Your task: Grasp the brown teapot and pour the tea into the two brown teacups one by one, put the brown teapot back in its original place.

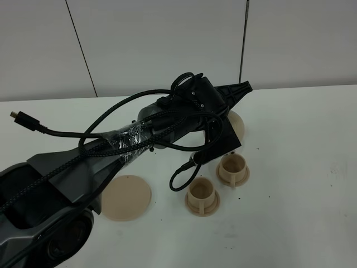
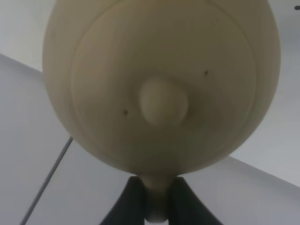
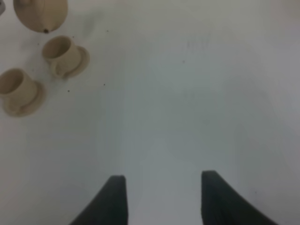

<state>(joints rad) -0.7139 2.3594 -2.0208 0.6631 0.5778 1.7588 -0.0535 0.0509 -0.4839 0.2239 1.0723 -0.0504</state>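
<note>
My left gripper (image 1: 237, 92) reaches across the middle and is shut on the loop handle of the brown teapot (image 2: 161, 84). The teapot fills the left wrist view, lid knob facing the camera. In the high view only a tan sliver of the teapot (image 1: 238, 121) shows behind the gripper, just beyond the far teacup (image 1: 233, 168). The near teacup (image 1: 202, 195) stands beside it, each on a small saucer. The flat tan disc (image 1: 127, 196) lies bare at the front left. The right wrist view shows the teapot (image 3: 41, 14), both teacups (image 3: 63, 54) (image 3: 16, 89), and my right gripper (image 3: 164, 194), open and empty.
The white table (image 1: 301, 167) ends at a grey panelled wall (image 1: 167, 39) behind. A loose black cable with a plug (image 1: 22, 118) hangs off the left arm. Small dark specks lie around the cups.
</note>
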